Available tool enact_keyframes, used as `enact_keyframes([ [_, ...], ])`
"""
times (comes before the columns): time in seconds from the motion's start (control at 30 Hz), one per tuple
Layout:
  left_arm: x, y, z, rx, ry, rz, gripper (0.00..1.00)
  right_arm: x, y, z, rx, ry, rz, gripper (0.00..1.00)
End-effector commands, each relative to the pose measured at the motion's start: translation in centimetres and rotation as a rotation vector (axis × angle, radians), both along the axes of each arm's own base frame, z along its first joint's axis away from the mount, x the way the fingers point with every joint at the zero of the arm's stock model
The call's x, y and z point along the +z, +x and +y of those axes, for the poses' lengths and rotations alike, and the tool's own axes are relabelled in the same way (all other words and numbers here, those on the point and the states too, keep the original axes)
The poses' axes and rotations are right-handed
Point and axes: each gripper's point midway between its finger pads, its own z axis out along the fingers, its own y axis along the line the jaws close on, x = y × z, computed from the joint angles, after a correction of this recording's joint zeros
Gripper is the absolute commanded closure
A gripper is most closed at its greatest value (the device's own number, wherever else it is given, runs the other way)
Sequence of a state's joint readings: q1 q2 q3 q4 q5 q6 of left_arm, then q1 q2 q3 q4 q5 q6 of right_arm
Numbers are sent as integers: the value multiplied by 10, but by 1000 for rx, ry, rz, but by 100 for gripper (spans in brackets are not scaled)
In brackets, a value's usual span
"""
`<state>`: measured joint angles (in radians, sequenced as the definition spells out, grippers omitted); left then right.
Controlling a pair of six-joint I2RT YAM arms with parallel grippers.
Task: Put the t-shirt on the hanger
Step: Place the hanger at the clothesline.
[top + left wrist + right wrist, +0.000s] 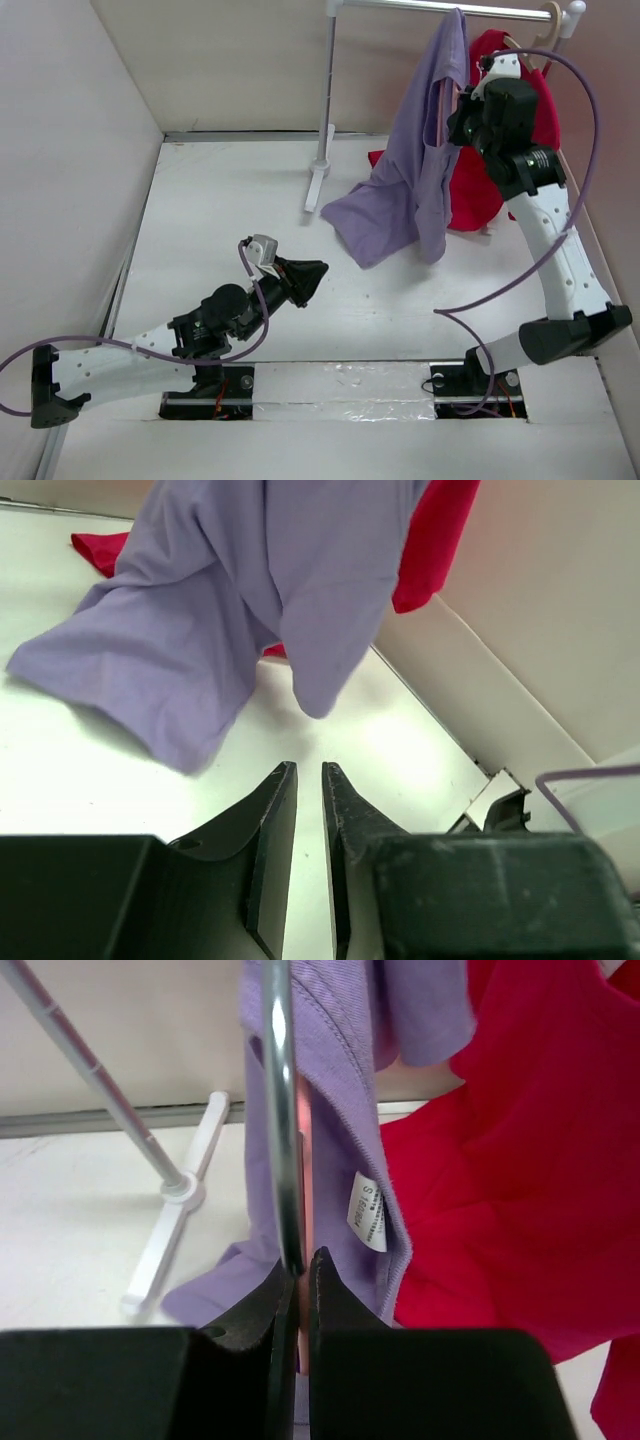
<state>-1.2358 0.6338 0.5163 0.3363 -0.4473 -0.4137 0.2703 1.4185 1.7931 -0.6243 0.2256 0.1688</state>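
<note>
Closest to us is the L gripper (309,768). Its jaws are at a narrow slit w/ nothing btwn them, well above the white table (220,200). It points twd the t-shirt (420,170) but sits well apart from it.

The R gripper (300,1260) is raised at the far right, jaws pinched on the hanger (281,1110). We see the silver hook wire running down into them, w/ a strip of pink right behind it.

The lavender t-shirt hangs from up near the rail of the white rack (328,90). Its collar and size label are just beside the hook, and its lower part is spread on the table near the rack's foot. We can't tell if the hanger's arms are inside the shirt.

A red shirt (470,195) hangs behind it, touching it.
</note>
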Motion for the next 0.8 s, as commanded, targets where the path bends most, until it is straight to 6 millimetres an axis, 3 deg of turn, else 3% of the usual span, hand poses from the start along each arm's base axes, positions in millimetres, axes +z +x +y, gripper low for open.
enact_keyframes([
  [0.0,13,-7,-1,-34,-62,-15,86,42,5,-13,-36,12,-96,100],
  [0.03,11,-7,-1,-39,-62,-20,85,42,1,-10,-26,7,-87,100],
  [0.07,14,-8,-1,-43,-74,-27,85,25,-5,4,1,-12,-47,100],
  [0.1,13,-8,-2,-42,-73,-26,85,23,-10,3,-29,-19,-67,100],
  [0.13,14,-8,-1,-44,-69,-32,85,34,-32,1,-24,-3,-114,100],
  [0.17,14,-8,-2,-45,-72,-38,85,28,-40,3,-18,12,-115,100],
  [0.2,16,-8,-3,-49,-77,-43,85,4,-43,2,-20,8,-84,100],
  [0.27,18,-8,-5,-53,-74,-61,84,5,-59,-6,-27,35,-110,100],
  [0.33,20,-9,-9,-66,-64,-65,83,4,-57,-15,-28,35,-99,100],
  [0.4,19,-10,-15,-84,-56,-64,83,-3,-47,-15,-24,7,-51,100],
  [0.43,20,-11,-17,-92,-58,-66,82,9,-44,-19,-33,6,-73,100],
  [0.53,20,-13,-20,-110,-74,-63,81,10,-24,-20,-37,-18,-49,100],
  [0.6,19,-14,-21,-117,-84,-59,81,27,-14,-28,-61,-21,-74,100],
  [0.63,17,-15,-21,-121,-85,-53,81,18,0,-27,-60,-30,-43,100],
  [0.67,17,-15,-21,-122,-88,-53,81,33,4,-35,-76,-23,-67,100],
  [0.77,14,-16,-22,-130,-75,-49,80,23,26,-36,-86,-31,-29,100],
])
